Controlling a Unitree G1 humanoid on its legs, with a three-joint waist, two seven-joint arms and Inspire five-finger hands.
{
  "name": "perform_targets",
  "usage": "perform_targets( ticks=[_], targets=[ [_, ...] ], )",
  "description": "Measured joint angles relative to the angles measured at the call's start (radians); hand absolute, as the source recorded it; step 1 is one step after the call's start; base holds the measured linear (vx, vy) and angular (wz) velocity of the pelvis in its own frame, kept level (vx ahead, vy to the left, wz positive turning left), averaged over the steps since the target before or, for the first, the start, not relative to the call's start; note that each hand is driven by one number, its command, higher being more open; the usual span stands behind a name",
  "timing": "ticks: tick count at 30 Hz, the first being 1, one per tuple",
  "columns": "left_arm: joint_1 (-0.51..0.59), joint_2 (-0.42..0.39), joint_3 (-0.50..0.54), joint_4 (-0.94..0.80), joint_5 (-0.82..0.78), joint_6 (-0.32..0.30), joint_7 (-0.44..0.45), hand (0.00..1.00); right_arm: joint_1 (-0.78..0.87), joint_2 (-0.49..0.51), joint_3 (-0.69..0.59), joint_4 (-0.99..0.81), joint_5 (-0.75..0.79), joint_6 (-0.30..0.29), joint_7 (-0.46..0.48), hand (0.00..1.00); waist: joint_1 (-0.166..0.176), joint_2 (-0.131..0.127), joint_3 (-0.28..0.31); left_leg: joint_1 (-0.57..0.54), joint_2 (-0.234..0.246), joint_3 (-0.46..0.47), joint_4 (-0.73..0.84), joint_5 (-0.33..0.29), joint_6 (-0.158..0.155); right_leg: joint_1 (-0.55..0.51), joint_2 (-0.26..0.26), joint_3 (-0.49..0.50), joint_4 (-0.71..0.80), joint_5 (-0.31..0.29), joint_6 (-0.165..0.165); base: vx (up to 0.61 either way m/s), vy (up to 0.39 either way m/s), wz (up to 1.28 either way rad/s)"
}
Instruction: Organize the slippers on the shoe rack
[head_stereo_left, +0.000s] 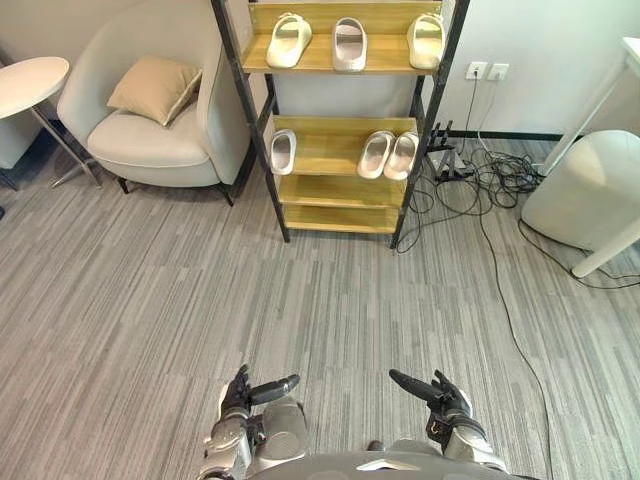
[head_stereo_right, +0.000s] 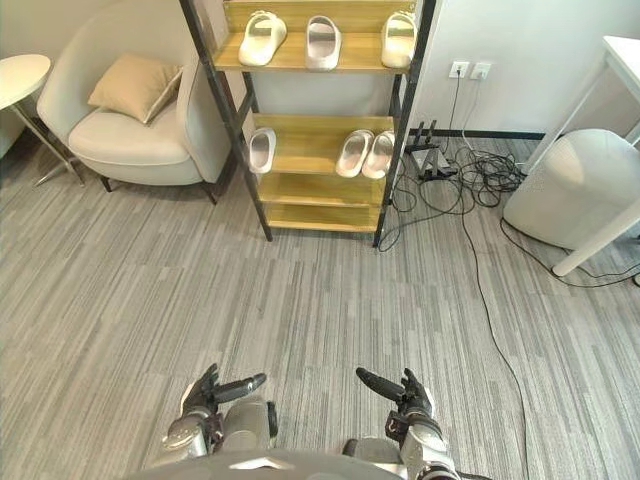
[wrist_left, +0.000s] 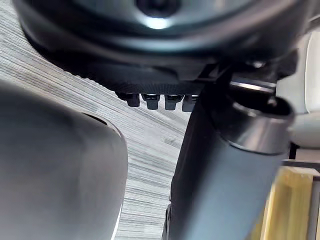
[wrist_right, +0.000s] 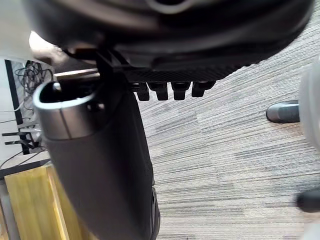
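Carpet (head_stereo_left: 150, 300) meets shoe rack (head_stereo_left: 330, 137) (top cropped); left robot hand (head_stereo_left: 240, 398), right robot hand (head_stereo_left: 447, 399) slack

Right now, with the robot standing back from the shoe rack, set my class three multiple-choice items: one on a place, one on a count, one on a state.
1. Where does the tan cushion lie?
A) on the armchair
B) on the round table
C) on the white stool

2. How many slippers lie on the shoe rack's middle shelf?
A) one
B) three
C) five

3. What do the left hand and the right hand hold?
A) a slipper each
B) a cable
C) nothing

Answers:
1 A, it leans in the chair's seat.
2 B, one at the left and two together at the right.
3 C, both hands are open above the floor.
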Motion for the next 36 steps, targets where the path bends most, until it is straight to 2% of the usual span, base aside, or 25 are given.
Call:
perform_targets(
  ticks=[1, 2, 3, 4, 5, 8, 10, 11, 12, 13, 15, 18, 19, 20, 21, 23, 26, 27, 28, 29, 30, 31, 33, 35, 36],
  targets=[
    [0.0, 0.005, -0.022, 0.001, 0.0, 0.0, 0.0, 1.0, 0.0, -0.002, 0.0, 0.003, 0.0, 0.0, 0.0, 1.0, 0.001, 0.0, 0.0, 0.009, -0.028, 0.0, -0.173, 0.085, -0.001, 0.021, -0.008, 0.008, -0.016, -0.013, 0.021, 0.33, 0.152, -0.29],
    [0.002, 0.002, -0.03, 0.003, -0.001, 0.001, 0.001, 1.0, 0.001, -0.009, 0.002, 0.01, 0.0, 0.001, 0.0, 1.0, 0.008, 0.01, -0.004, 0.021, -0.033, -0.002, -0.237, 0.216, 0.016, 0.031, -0.002, 0.025, -0.021, -0.026, 0.042, 0.35, 0.163, -0.3],
    [-0.004, 0.006, -0.031, 0.006, 0.0, 0.001, 0.001, 1.0, -0.005, -0.006, 0.003, 0.021, 0.0, 0.003, -0.001, 1.0, 0.017, 0.003, -0.004, 0.038, -0.044, 0.005, -0.246, 0.235, 0.084, 0.045, -0.011, 0.039, -0.022, -0.039, 0.053, 0.37, 0.126, -0.1],
    [-0.019, 0.026, -0.046, 0.016, 0.001, 0.001, 0.001, 1.0, -0.006, 0.013, 0.011, 0.023, 0.0, 0.008, 0.001, 1.0, 0.013, -0.041, -0.008, 0.039, -0.08, 0.008, -0.24, 0.204, 0.093, 0.041, -0.047, 0.041, -0.007, -0.038, 0.053, 0.54, 0.192, 0.06],
    [-0.03, 0.036, -0.048, 0.027, 0.001, 0.004, -0.003, 1.0, -0.004, 0.022, 0.01, 0.025, -0.001, 0.012, 0.004, 1.0, 0.015, -0.056, -0.011, 0.04, -0.092, 0.011, -0.209, 0.166, 0.105, 0.033, -0.067, 0.054, 0.04, -0.039, 0.054, 0.53, 0.177, 0.15],
    [-0.031, 0.037, -0.054, 0.049, 0.0, 0.012, -0.001, 1.0, -0.005, 0.024, 0.009, 0.024, -0.001, 0.014, 0.01, 1.0, 0.016, -0.057, -0.014, 0.117, -0.111, 0.025, -0.198, 0.098, 0.132, -0.026, -0.101, 0.107, 0.283, -0.034, 0.066, 0.41, 0.175, -0.04],
    [-0.03, 0.048, -0.092, 0.058, 0.0, 0.012, -0.002, 1.0, -0.006, 0.024, 0.007, 0.02, -0.001, 0.009, 0.019, 1.0, 0.013, -0.059, -0.016, 0.195, -0.132, 0.025, -0.237, 0.073, 0.143, -0.109, -0.13, 0.15, 0.544, 0.005, 0.145, 0.38, 0.128, 0.02],
    [-0.03, 0.051, -0.105, 0.065, 0.0, 0.013, -0.004, 1.0, -0.008, 0.023, 0.006, 0.019, -0.002, 0.009, 0.026, 1.0, 0.012, -0.062, -0.016, 0.244, -0.141, 0.019, -0.264, 0.059, 0.149, -0.161, -0.141, 0.147, 0.679, -0.007, 0.149, 0.4, 0.084, 0.11],
    [-0.029, 0.053, -0.121, 0.075, 0.001, 0.014, -0.002, 1.0, -0.008, 0.021, 0.008, 0.014, -0.004, 0.008, 0.03, 1.0, 0.008, -0.059, -0.017, 0.311, -0.146, 0.009, -0.301, 0.047, 0.149, -0.221, -0.149, 0.104, 0.784, -0.046, 0.12, 0.36, 0.044, 0.13],
    [-0.028, 0.053, -0.124, 0.079, 0.001, 0.014, -0.003, 1.0, -0.008, 0.02, 0.009, 0.013, -0.004, 0.008, 0.03, 1.0, 0.006, -0.056, -0.018, 0.324, -0.146, 0.006, -0.31, 0.045, 0.148, -0.235, -0.149, 0.09, 0.792, -0.056, 0.111, 0.29, 0.021, 0.24],
    [-0.02, 0.054, -0.125, 0.087, 0.002, 0.021, -0.003, 1.0, -0.011, 0.021, 0.01, 0.001, -0.006, 0.001, 0.034, 1.0, -0.014, -0.055, -0.021, 0.396, -0.137, -0.027, -0.359, 0.044, 0.146, -0.315, -0.125, 0.028, 0.727, -0.097, 0.047, 0.28, -0.027, 0.39],
    [-0.014, 0.05, -0.117, 0.091, 0.005, 0.023, -0.002, 1.0, -0.014, 0.024, 0.013, -0.019, -0.007, -0.018, 0.039, 1.0, -0.027, -0.047, -0.016, 0.444, -0.099, -0.065, -0.385, 0.029, 0.12, -0.389, -0.057, 0.039, 0.466, -0.085, 0.05, 0.35, -0.137, 0.42],
    [-0.014, 0.051, -0.116, 0.091, 0.01, 0.023, -0.003, 1.0, -0.016, 0.026, 0.013, -0.018, -0.007, -0.02, 0.039, 1.0, -0.027, -0.049, -0.017, 0.451, -0.093, -0.073, -0.387, 0.021, 0.107, -0.403, -0.049, 0.041, 0.391, -0.059, 0.051, 0.26, -0.153, 0.38],
    [-0.013, 0.054, -0.113, 0.091, 0.019, 0.023, -0.003, 1.0, -0.02, 0.03, 0.013, -0.016, -0.007, -0.023, 0.038, 1.0, -0.027, -0.057, -0.015, 0.47, -0.089, -0.088, -0.392, 0.005, 0.08, -0.407, -0.044, 0.045, 0.281, 0.057, 0.044, 0.37, -0.225, 0.42],
    [-0.012, 0.049, -0.104, 0.095, 0.021, 0.024, -0.002, 1.0, -0.018, 0.027, 0.01, -0.011, -0.01, -0.017, 0.038, 1.0, -0.033, -0.056, -0.022, 0.489, -0.079, -0.114, -0.401, -0.009, 0.057, -0.373, -0.027, 0.033, 0.243, 0.138, 0.006, 0.38, -0.249, 0.35],
    [-0.009, 0.015, -0.072, 0.098, 0.023, 0.021, -0.006, 1.0, -0.03, 0.015, -0.002, 0.006, -0.011, -0.011, 0.037, 1.0, -0.024, -0.015, -0.026, 0.493, -0.038, -0.117, -0.406, -0.012, 0.045, -0.367, 0.011, 0.018, 0.24, 0.108, -0.014, 0.36, -0.243, 0.1],
    [-0.005, 0.005, -0.04, 0.102, 0.039, 0.023, -0.019, 1.0, -0.029, 0.01, -0.026, 0.007, -0.01, -0.006, 0.03, 1.0, -0.036, -0.005, -0.027, 0.484, -0.008, -0.136, -0.345, -0.011, 0.037, -0.324, 0.03, -0.02, 0.22, 0.066, -0.03, 0.4, -0.282, 0.35],
    [-0.004, 0.003, -0.018, 0.092, 0.043, 0.023, -0.024, 1.0, -0.011, 0.009, -0.04, -0.003, -0.01, -0.006, 0.026, 1.0, -0.04, -0.003, -0.026, 0.413, 0.02, -0.148, -0.132, -0.035, -0.002, -0.25, 0.043, -0.052, 0.17, 0.052, -0.035, 0.25, -0.164, 0.56],
    [-0.004, 0.0, -0.002, 0.087, 0.044, 0.023, -0.026, 1.0, -0.002, 0.009, -0.04, -0.012, -0.009, -0.005, 0.024, 1.0, -0.039, -0.003, -0.026, 0.37, 0.032, -0.15, -0.031, -0.033, -0.009, -0.224, 0.049, -0.059, 0.155, 0.049, -0.038, 0.34, -0.2, 0.55],
    [0.002, -0.006, 0.024, 0.073, 0.042, 0.022, -0.025, 1.0, 0.012, 0.009, -0.037, -0.029, -0.009, -0.005, 0.024, 1.0, -0.036, 0.0, -0.026, 0.289, 0.063, -0.15, 0.154, -0.023, -0.032, -0.184, 0.063, -0.067, 0.124, 0.045, -0.043, 0.27, -0.126, 0.18],
    [0.004, -0.016, 0.05, 0.048, 0.039, 0.022, -0.021, 1.0, 0.017, 0.01, -0.033, -0.038, -0.004, -0.006, 0.023, 1.0, -0.025, 0.006, -0.024, 0.21, 0.103, -0.129, 0.327, -0.028, -0.033, -0.133, 0.084, -0.067, 0.095, 0.039, -0.052, 0.27, -0.098, 0.04],
    [0.009, -0.018, 0.05, 0.041, 0.038, 0.021, -0.021, 1.0, 0.017, 0.011, -0.032, -0.035, -0.001, -0.005, 0.022, 1.0, -0.018, 0.015, -0.027, 0.179, 0.12, -0.109, 0.368, -0.034, -0.033, -0.105, 0.09, -0.063, 0.081, 0.04, -0.051, 0.16, -0.01, -0.08],
    [0.006, -0.017, 0.036, 0.031, 0.041, 0.019, -0.023, 1.0, 0.016, 0.018, -0.031, -0.033, 0.0, -0.003, 0.022, 1.0, -0.013, 0.008, -0.024, 0.136, 0.121, -0.073, 0.338, -0.061, -0.032, -0.061, 0.087, -0.05, 0.05, 0.04, -0.051, 0.23, 0.046, -0.21],
    [0.002, -0.013, 0.021, 0.029, 0.042, 0.018, -0.022, 1.0, 0.01, 0.029, -0.031, -0.027, 0.0, -0.003, 0.022, 1.0, -0.011, 0.005, -0.022, 0.114, 0.086, -0.059, 0.126, -0.074, -0.03, -0.042, 0.062, -0.02, 0.035, 0.042, -0.041, 0.33, 0.18, -0.47],
    [-0.003, -0.007, 0.008, 0.03, 0.042, 0.018, -0.022, 1.0, 0.004, 0.032, -0.031, -0.027, 0.0, -0.003, 0.021, 1.0, -0.011, 0.0, -0.017, 0.109, 0.056, -0.072, -0.014, -0.054, -0.02, -0.033, 0.043, -0.004, 0.027, 0.04, -0.021, 0.32, 0.274, -0.4]
  ],
)
